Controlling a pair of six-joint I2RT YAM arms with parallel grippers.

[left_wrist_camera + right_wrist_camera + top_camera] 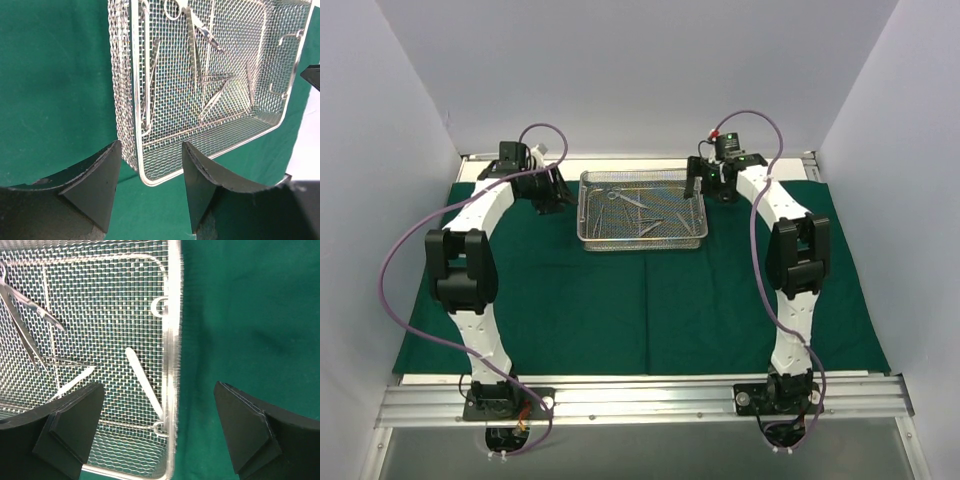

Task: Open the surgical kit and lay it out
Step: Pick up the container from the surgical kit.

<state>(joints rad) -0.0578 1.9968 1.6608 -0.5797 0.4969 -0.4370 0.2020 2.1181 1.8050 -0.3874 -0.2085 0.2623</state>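
Two grippers are being held at opposite short ends of the wire-mesh tray point(642, 243), apparently so it can be taken from both sides at once. Left gripper point(151, 167): jaws being held partly open, nothing gripped, the tray's near-left corner rim sitting between the fingers. Right gripper point(159, 400): jaws being held wide, empty, straddling the tray's right wall. Contact with the rim cannot be told in either wrist view.

Steel instruments point(642, 212) are being carried loose on the tray floor, several crossing; a ring-handled pair point(192, 30) is lying toward the far-left part. Green cloth point(620, 310) is being presented unfolded and flat, creases showing, with the tray resting on it at far centre. Laying out of the instruments is judged not yet begun.

Cloth is being supported by a pale table point(650, 377), which is being enclosed by plain white walls point(640, 70) on three sides, with an aluminium rail point(640, 400) along the near edge.
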